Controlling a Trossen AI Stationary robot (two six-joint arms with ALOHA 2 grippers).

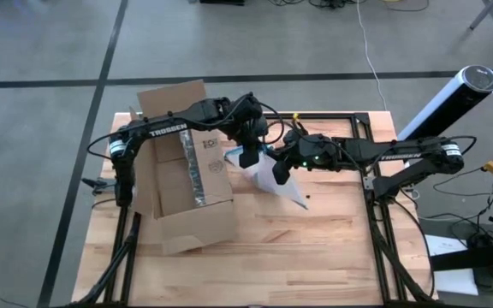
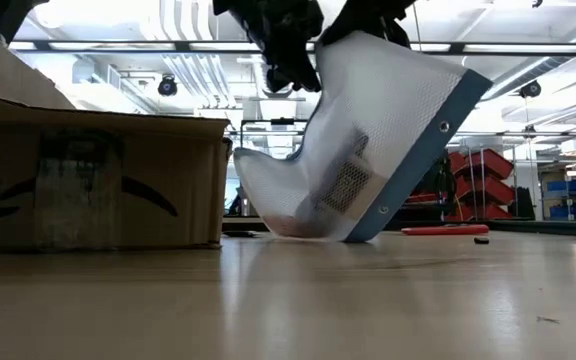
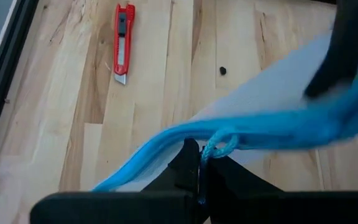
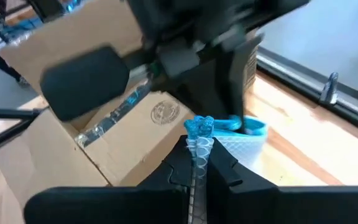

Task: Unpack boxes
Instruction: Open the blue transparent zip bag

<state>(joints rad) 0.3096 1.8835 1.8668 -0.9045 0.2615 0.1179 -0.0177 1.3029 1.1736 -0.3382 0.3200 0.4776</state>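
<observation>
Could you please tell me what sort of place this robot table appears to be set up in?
Probably a workshop or lab hall: grey concrete floor with dark lines, exposed white ceiling ducts and stacked red storage bins behind the light wooden table.

Matt brown corrugated cardboard box (image 1: 187, 180) with a glossy clear tape strip (image 1: 197, 171); translucent blue-edged plastic pouch (image 2: 358, 150) (slightly crinkled); smooth pale wooden table (image 1: 306, 248).
</observation>
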